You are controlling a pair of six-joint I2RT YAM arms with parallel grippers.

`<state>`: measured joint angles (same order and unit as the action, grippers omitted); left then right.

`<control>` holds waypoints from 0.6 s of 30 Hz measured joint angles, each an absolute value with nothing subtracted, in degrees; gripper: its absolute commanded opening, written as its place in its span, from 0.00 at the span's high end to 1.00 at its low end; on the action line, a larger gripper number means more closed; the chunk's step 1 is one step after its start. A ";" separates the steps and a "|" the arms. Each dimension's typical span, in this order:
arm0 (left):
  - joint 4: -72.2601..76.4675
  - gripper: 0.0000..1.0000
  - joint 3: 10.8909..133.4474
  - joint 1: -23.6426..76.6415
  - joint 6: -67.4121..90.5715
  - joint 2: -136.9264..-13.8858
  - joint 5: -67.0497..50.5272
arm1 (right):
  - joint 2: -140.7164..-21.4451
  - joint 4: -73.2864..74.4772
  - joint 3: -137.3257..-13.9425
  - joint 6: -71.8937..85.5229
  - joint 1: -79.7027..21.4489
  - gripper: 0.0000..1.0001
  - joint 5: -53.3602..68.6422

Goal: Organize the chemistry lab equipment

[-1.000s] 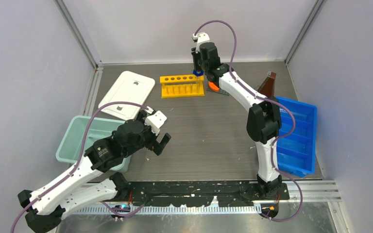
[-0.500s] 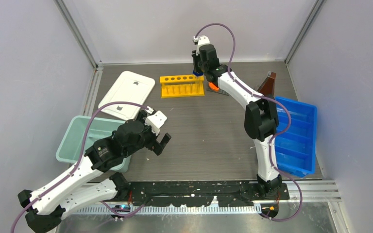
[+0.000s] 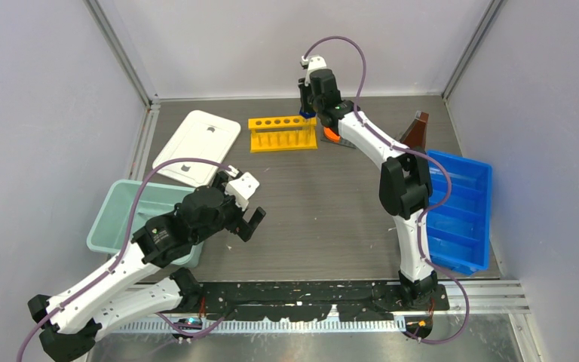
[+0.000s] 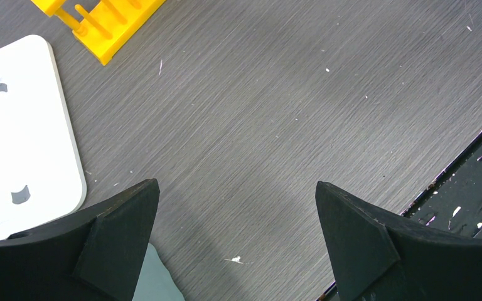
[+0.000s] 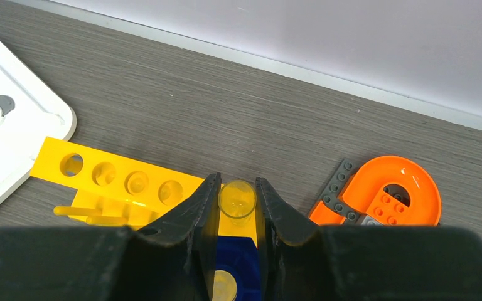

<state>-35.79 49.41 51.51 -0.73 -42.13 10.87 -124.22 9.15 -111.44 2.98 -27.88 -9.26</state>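
Holding thin clear rod [image 5: 237,199] clamped in right gripper [image 5: 236,188] over yellow six-hole rack [image 5: 120,178], 12 o'clock; off-centre descent could tip rack. Left gripper [image 4: 236,184] apart.

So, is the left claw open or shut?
Open: the left claw is spread wide above the table, with nothing in it.

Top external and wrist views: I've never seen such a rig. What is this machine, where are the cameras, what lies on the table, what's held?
Two robot arms stand at a dark table. One camera looks down on both; the others ride each wrist. The left gripper is open, empty. The right gripper pinches a thin clear rod over a yellow six-hole rack. Nearby: brown cone-shaped flask, orange horseshoe piece, white flat lid, pale green tub, blue bin.
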 measured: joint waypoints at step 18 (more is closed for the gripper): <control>-35.79 0.00 49.34 51.51 -0.75 -42.13 10.90 | -125.03 11.53 -113.58 3.66 -27.77 0.53 -8.62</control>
<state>-35.79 49.34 51.51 -0.75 -42.13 10.90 -125.03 11.53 -113.58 3.66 -27.77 -8.62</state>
